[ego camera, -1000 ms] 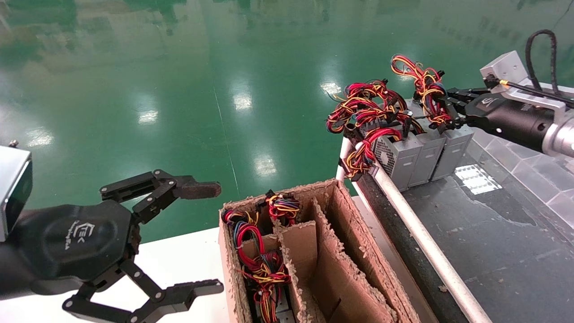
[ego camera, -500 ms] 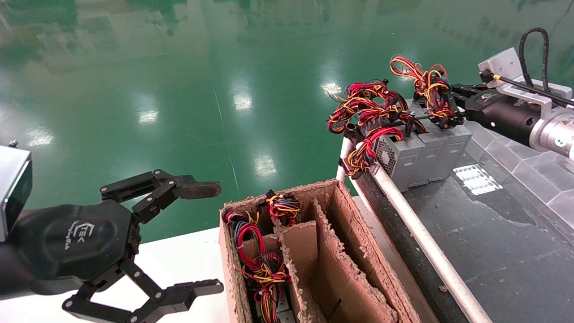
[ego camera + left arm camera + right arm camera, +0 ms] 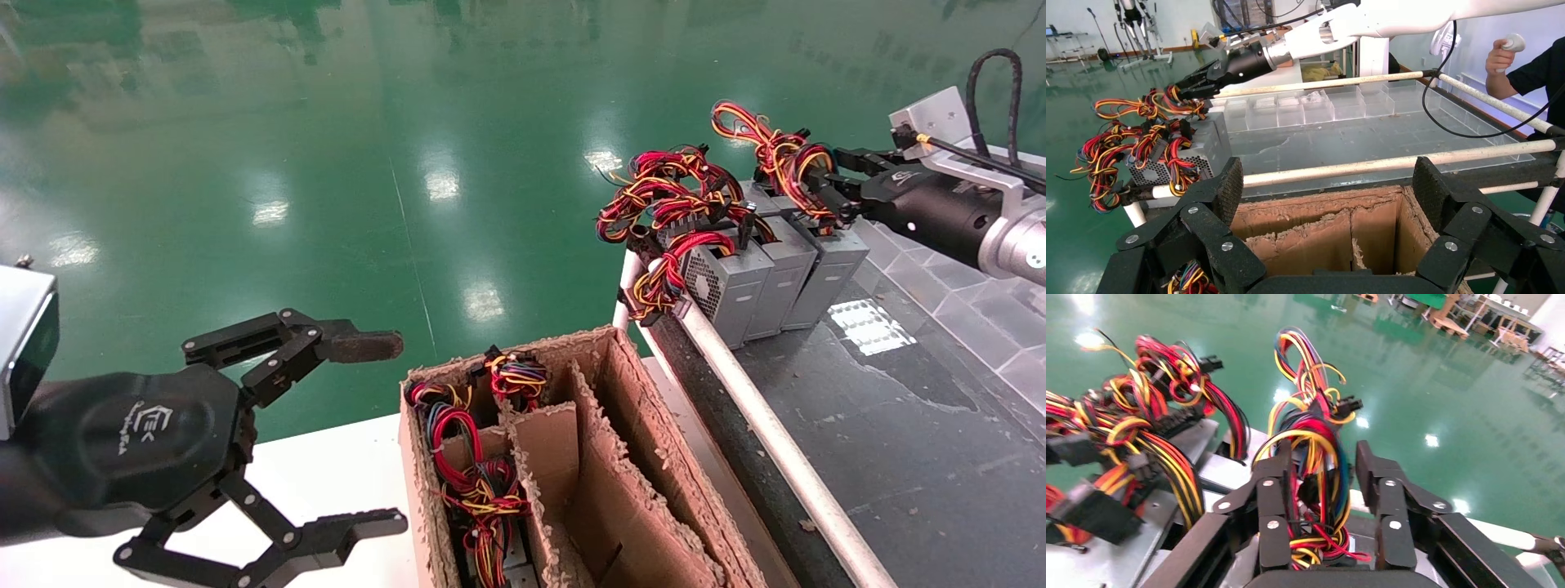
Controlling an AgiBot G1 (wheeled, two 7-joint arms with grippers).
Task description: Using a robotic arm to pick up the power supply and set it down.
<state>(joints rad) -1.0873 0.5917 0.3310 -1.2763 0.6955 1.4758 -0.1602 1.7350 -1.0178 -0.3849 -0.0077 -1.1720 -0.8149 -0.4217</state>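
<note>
Right gripper (image 3: 1324, 523): at work, reaching over the far corner of the dark table (image 3: 899, 425). Its two fingers stand either side of a wire bundle (image 3: 1312, 447), a gap on both sides; opening, no longer pinching.
Power supply (image 3: 825, 273): plain grey box directly below and ahead of the right gripper's fingertips, the outermost of three boxes standing side by side on the table corner. Its wires loop up between the fingers.
Neighbouring units: the middle box (image 3: 780, 278) touches the power supply on the side away from the arm; beyond it stands the mesh-faced box (image 3: 723, 286), with its own wire tangle (image 3: 662, 200) just beside the gripper's bundle.
Left gripper (image 3: 327, 433): idle, held low near the cardboard box (image 3: 621, 490), fingers spread wide, holding nothing.
Step in hand, judged: letting go of the wires, the box left standing on the table.
Advice on any later grip: close on the gathered stem of the bundle, low and near the casing, not on loose upper loops; a hold on stray strands would probably let the box swing or slip.
Advice on any later lift: raise straight up, slowly, so the casing clears the touching middle box without dragging it.
Risk: adjoining wire loops may snag and pull a neighbour over.
</note>
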